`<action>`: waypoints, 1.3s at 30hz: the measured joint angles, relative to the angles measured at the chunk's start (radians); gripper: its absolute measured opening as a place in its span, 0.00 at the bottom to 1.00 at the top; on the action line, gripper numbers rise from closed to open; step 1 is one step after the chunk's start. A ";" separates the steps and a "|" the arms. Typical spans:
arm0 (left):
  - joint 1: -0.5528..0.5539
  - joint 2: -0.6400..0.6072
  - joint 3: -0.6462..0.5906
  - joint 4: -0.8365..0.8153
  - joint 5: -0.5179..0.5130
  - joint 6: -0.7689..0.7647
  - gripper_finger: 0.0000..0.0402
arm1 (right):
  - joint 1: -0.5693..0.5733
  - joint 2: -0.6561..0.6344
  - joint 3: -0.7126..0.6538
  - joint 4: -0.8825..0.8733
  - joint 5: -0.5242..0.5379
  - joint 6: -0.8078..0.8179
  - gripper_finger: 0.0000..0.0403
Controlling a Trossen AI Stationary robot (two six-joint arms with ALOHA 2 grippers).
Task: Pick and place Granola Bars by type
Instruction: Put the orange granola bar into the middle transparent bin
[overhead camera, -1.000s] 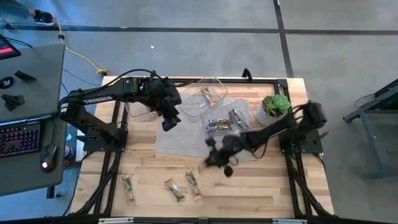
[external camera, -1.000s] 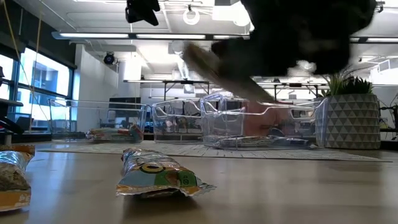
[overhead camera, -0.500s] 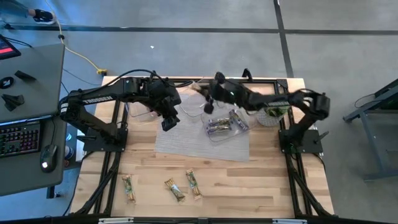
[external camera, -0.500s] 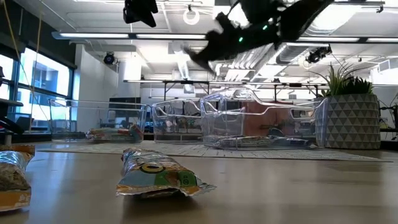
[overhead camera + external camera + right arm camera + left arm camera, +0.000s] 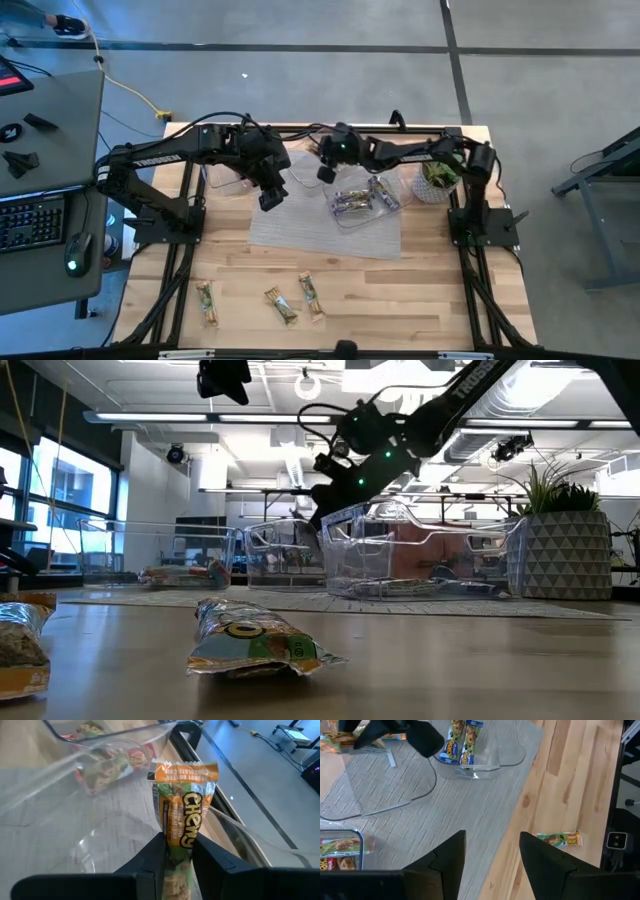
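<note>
One green-tan bar (image 5: 184, 827) is clamped in the right gripper (image 5: 327, 172) jaws above the far-edge tubs (image 5: 345, 150), ready for sorting; left gripper (image 5: 270, 196) jaws gape empty.

I can read "CHEWY" in big yellow letters on the orange and green granola bar (image 5: 183, 827) that my right gripper (image 5: 176, 851) is pinching. Small words across its top end in "CHOCOLATE CHIP". The letters on my right arm (image 5: 478, 382) look like "TROSSEN".
</note>
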 joint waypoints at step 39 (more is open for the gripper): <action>-0.354 -0.209 -0.258 -0.247 -0.360 -0.683 0.45 | 0.359 -0.243 0.083 -0.245 0.042 -0.053 0.38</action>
